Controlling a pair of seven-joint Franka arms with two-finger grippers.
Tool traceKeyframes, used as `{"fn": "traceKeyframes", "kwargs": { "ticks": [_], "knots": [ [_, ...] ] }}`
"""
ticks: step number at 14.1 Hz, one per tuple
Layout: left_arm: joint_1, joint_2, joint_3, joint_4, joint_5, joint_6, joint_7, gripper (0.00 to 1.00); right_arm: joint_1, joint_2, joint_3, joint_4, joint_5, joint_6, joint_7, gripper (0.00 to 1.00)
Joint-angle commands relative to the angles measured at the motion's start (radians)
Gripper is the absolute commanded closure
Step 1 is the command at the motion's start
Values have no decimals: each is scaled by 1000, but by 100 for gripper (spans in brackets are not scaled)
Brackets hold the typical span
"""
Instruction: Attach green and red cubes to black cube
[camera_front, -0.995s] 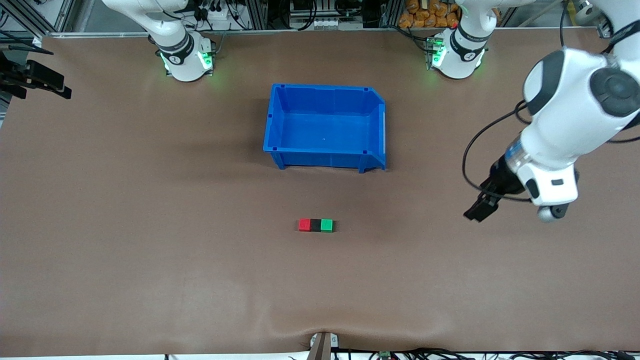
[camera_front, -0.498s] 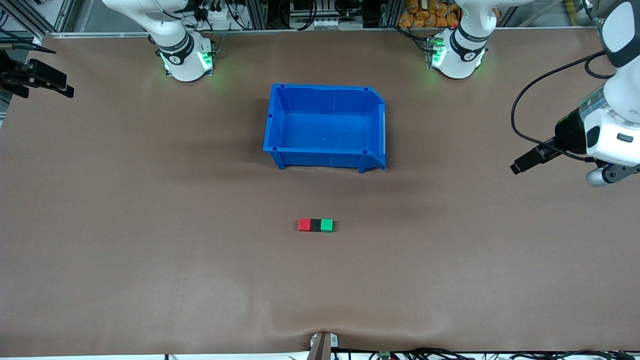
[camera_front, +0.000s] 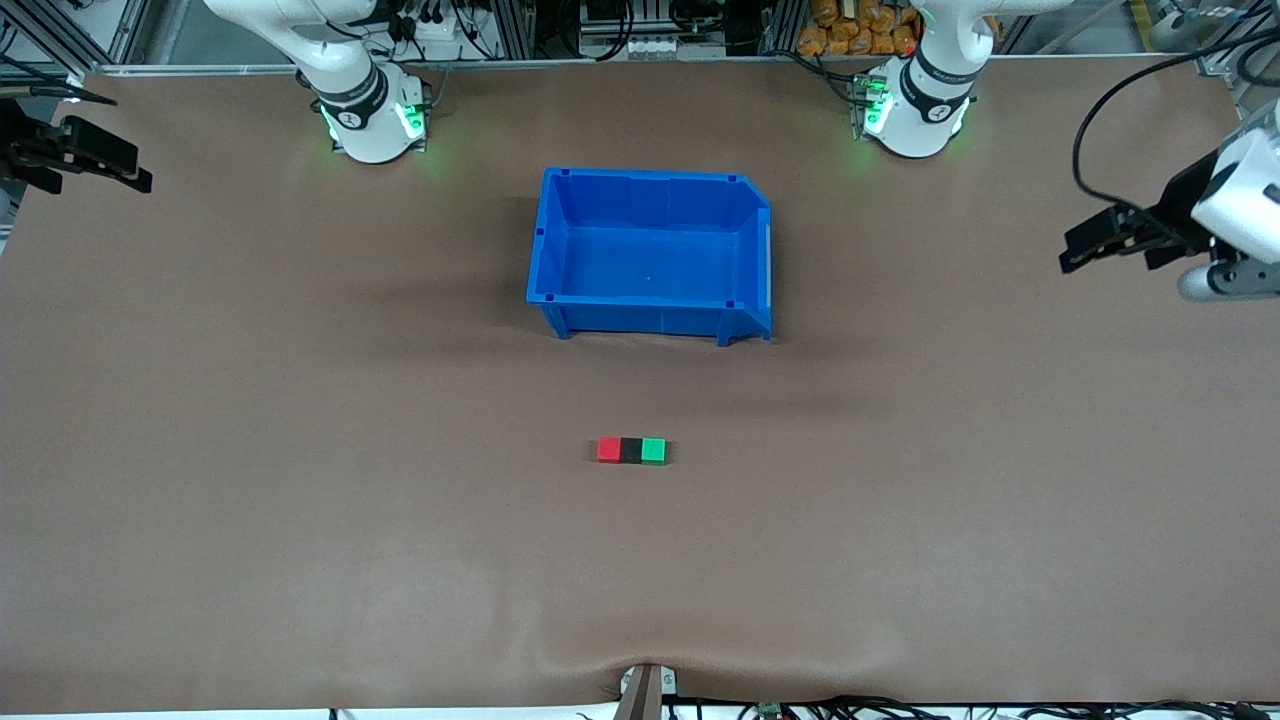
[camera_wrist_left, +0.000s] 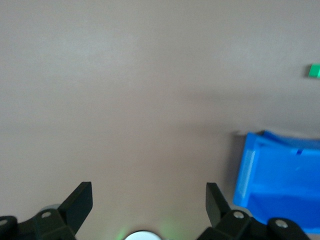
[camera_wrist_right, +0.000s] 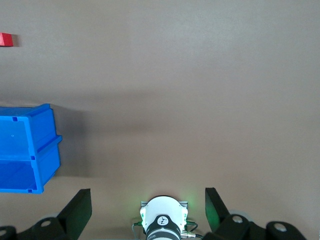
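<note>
The red cube (camera_front: 608, 450), the black cube (camera_front: 631, 450) and the green cube (camera_front: 653, 451) lie in one touching row on the brown table, black in the middle, nearer to the front camera than the blue bin (camera_front: 640, 318). My left gripper (camera_front: 1075, 250) is open and empty, up in the air over the left arm's end of the table. Its wrist view (camera_wrist_left: 148, 192) shows the green cube (camera_wrist_left: 314, 70) far off. My right gripper (camera_front: 135, 175) is open and empty over the right arm's end. Its wrist view (camera_wrist_right: 148, 197) shows the red cube (camera_wrist_right: 6, 39) at the frame's edge.
The blue bin has nothing in it and stands mid-table between the cubes and the arm bases; it also shows in the left wrist view (camera_wrist_left: 245, 170) and the right wrist view (camera_wrist_right: 47, 145). The right arm's base (camera_wrist_right: 162, 220) shows between the right gripper's fingers.
My left arm has risen and swung away from the cubes toward its end of the table. The right gripper has barely shifted. The cubes have not moved.
</note>
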Motion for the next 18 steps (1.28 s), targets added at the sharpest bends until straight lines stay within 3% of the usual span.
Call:
{"fn": "traceKeyframes", "kwargs": {
  "ticks": [1, 10, 18],
  "knots": [
    [1, -28, -3, -15, 23, -32, 56, 0, 21, -22, -6, -19, 11, -2, -7, 0],
    [4, -8, 3, 64, 53, -51, 144, 0, 23, -24, -12, -19, 11, -3, -7, 0],
    [4, 21, 2, 67, 51, -49, 145, 0, 21, -22, -12, -19, 11, -6, -7, 0]
  ]
}}
